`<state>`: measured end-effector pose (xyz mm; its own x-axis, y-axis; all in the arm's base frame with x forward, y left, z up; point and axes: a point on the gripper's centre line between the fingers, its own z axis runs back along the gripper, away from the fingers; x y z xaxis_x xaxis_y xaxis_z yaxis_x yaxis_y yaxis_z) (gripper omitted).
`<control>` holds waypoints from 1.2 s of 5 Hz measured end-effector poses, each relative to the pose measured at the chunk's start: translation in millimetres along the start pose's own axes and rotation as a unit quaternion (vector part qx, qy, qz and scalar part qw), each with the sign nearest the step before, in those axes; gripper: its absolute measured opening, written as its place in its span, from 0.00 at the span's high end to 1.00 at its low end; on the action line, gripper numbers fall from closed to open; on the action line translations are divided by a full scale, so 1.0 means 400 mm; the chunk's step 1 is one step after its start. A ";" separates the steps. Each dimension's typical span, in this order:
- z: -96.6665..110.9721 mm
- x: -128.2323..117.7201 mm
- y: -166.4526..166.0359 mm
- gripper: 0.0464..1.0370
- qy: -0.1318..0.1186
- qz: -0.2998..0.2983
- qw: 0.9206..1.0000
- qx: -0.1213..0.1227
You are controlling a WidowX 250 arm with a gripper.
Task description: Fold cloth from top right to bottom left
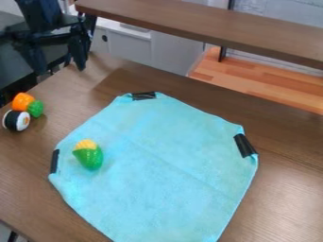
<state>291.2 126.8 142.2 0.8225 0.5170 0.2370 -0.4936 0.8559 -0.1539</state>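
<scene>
At the upper left, over the table's far left corner, the black gripper (pixel 61 67) hangs open, its two fingers spread apart with nothing between them. It is up and to the left of the light blue cloth (pixel 167 175), not touching it. The cloth lies spread out on the brown table, with faint crease lines. Black patches mark its top, right and left corners, and its lower end runs to the bottom edge. A green and yellow toy corn (pixel 88 154) rests on the cloth's left part.
An orange and green toy carrot (pixel 27 104) and a black and white toy sushi roll (pixel 16 120) lie at the table's left edge. A brown shelf (pixel 208 23) spans the top, with a lighter wooden surface (pixel 252 80) behind the table (pixel 290 184).
</scene>
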 end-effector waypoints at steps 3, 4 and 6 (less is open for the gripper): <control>-0.133 -0.068 -0.127 0.04 -0.017 -0.007 0.998 0.052; -0.181 -0.086 -0.215 0.04 -0.036 -0.012 0.998 0.056; -0.222 -0.105 -0.386 0.04 -0.062 0.033 0.997 0.023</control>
<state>357.9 -27.7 70.7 0.7482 0.5673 0.3441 -0.5603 0.8180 -0.1302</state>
